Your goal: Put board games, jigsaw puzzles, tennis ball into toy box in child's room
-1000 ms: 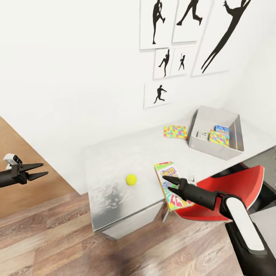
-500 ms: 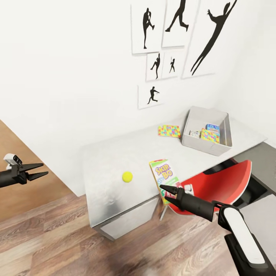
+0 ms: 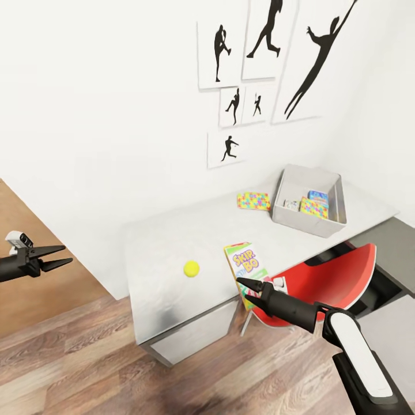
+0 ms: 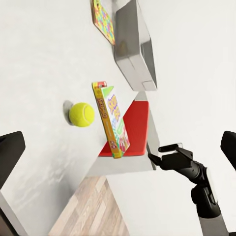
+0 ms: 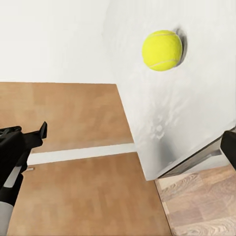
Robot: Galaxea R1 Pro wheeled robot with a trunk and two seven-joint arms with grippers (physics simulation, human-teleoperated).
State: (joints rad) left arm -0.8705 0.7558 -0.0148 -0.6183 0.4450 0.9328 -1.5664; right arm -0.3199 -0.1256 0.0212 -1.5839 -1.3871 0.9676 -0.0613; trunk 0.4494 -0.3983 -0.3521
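Note:
On the table (image 3: 167, 248) lie the tennis ball (image 3: 191, 268) (image 4: 81, 114) (image 5: 162, 50) and, to its right, a SKIP BO board game (image 3: 245, 264) (image 4: 114, 123) whose near end reaches the front edge. A jigsaw puzzle (image 3: 253, 201) lies flat beside the grey toy box (image 3: 285, 199), which holds several colourful flat toys. My right gripper (image 3: 244, 287) (image 4: 164, 151) is open, its tips over the near end of the SKIP BO box and holding nothing. Far to the left, off the table, my left gripper (image 3: 64, 255) is open and empty.
A red chair (image 3: 340, 276) stands tucked at the table's front, right under my right arm. Black baseball-player prints (image 3: 265, 57) hang on the white wall behind. Wood-plank floor (image 3: 86, 363) lies in front of the table, and a white drawer front (image 3: 196, 334) faces me.
The head view has shifted. My right gripper has drawn back from over the middle of the SKIP BO box to its near end. The left arm has held still.

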